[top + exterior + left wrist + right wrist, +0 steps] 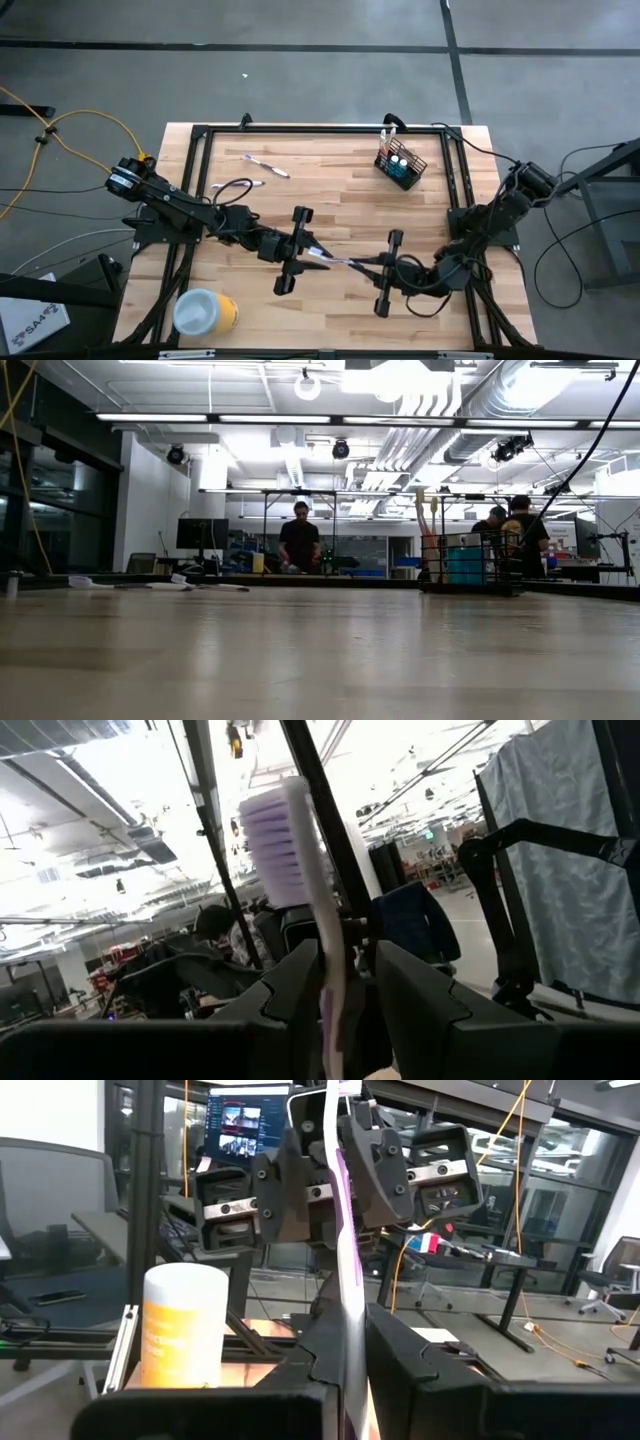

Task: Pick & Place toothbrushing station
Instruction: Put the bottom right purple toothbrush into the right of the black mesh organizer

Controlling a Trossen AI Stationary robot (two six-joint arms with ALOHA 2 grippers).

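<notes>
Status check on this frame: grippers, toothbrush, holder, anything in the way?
Right gripper clamps one toothbrush mid-table, above the surface; left gripper is part open around it. Holder at far right corner. Path between looks clear.

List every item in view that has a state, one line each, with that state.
Left pincer: part open around one end of the toothbrush.
Right pincer: shut on the other end.
Toothbrush: held in the air by the right pincer, mid-handover.
Mesh holder: upright at the far right, blue tubes and brushes inside.
Loose toothbrushes: lying flat at the far left.
Yellow cylinder: upright near the front left edge.
</notes>
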